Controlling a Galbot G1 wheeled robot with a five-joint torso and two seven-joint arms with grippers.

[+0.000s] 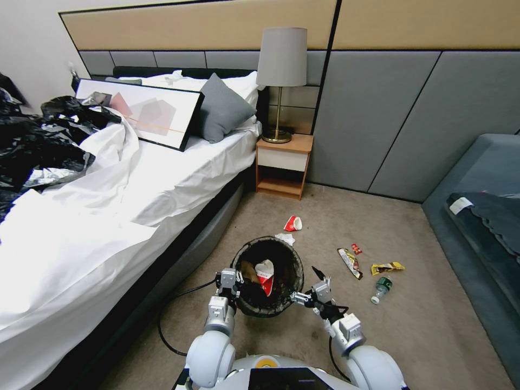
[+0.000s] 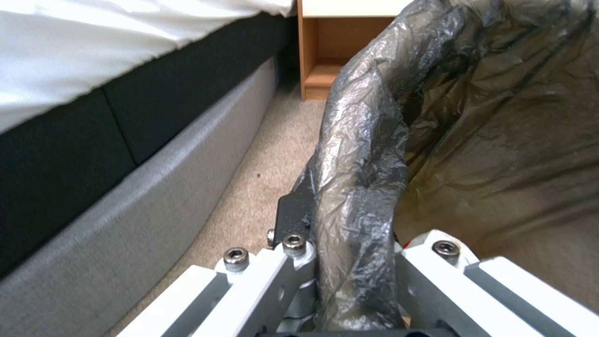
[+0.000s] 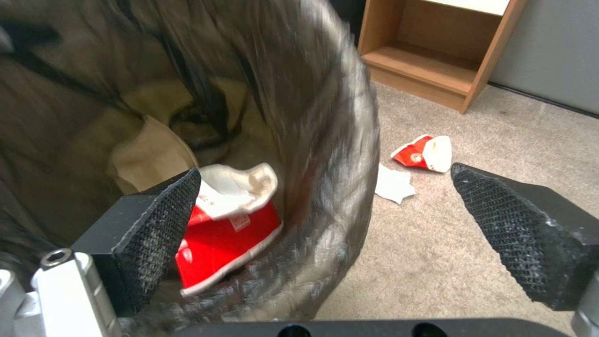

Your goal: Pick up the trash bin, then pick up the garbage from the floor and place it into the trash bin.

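Head view gives you the room first: the bed (image 1: pixel 108 216) along the robot's left, the nightstand (image 1: pixel 283 165) with its lamp (image 1: pixel 281 81) ahead, and a sofa (image 1: pixel 476 216) on the right, with carpeted floor (image 1: pixel 422 303) between them. The trash bin (image 1: pixel 268 276) is just in front of the robot, black liner folded over its rim, and your left pincer (image 1: pixel 232 281) is clamped on the rim at the bed side; the left wrist view shows the fingers closed on either side of the bagged edge, which I judge keeps the bin carried and its mouth facing up. Inside it lie a red-and-white cup (image 1: pixel 265 275) and a tan scrap (image 1: pixel 249 271). Your right pincer (image 1: pixel 310 286) sits at the opposite rim, spread wide and holding nothing, one pad inside the bin and one outside.

Garbage left on the floor: another cup (image 1: pixel 293 223) and a tissue (image 1: pixel 285 238) just beyond the bin, then wrappers (image 1: pixel 350 262) and a small bottle (image 1: pixel 382 289) farther to the right. By my judgement, those pieces remain to be collected.
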